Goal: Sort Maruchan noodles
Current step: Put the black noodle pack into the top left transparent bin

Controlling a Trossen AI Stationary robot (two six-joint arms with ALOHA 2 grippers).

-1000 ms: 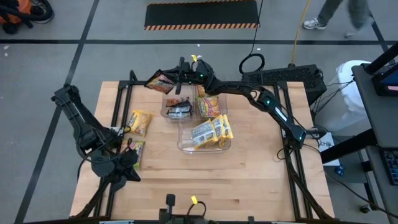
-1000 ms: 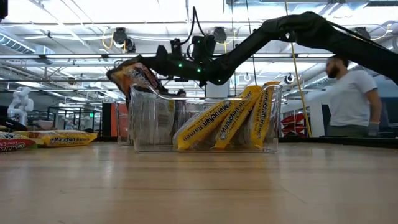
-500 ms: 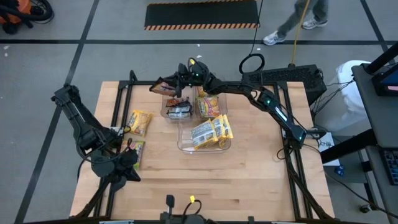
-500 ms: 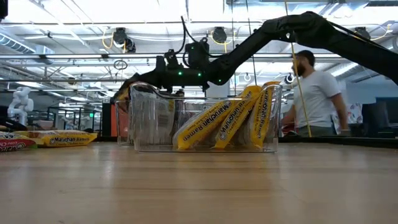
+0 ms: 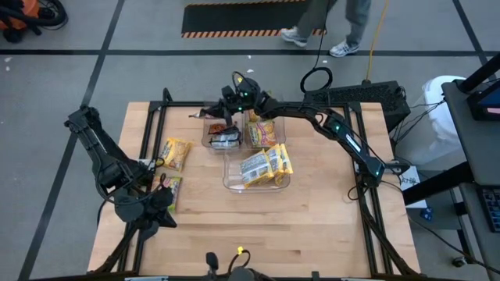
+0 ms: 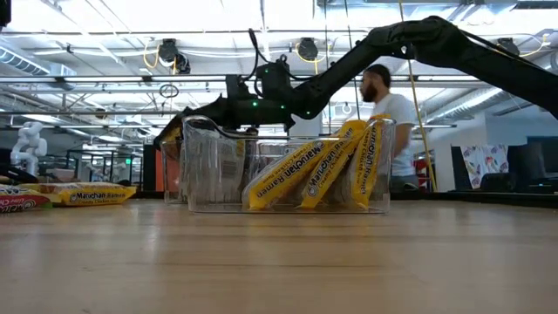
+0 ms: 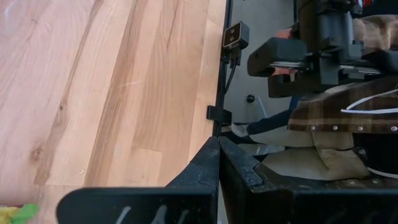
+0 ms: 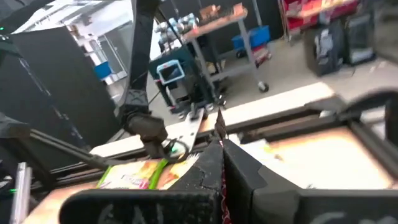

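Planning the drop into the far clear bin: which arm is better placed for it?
Right. The right gripper, shut on a dark brown flat plastic noodle packet, hangs over the far clear plastic bin. The left gripper, shut and empty, waits at the table's near-left corner.

The right gripper (image 8: 219,146), fingers pressed together, pinches a thin packet edge (image 8: 219,127) at six o'clock, with a yellow noodle packet (image 8: 134,177) at eight o'clock and a wheeled cart (image 8: 239,37) at one o'clock.
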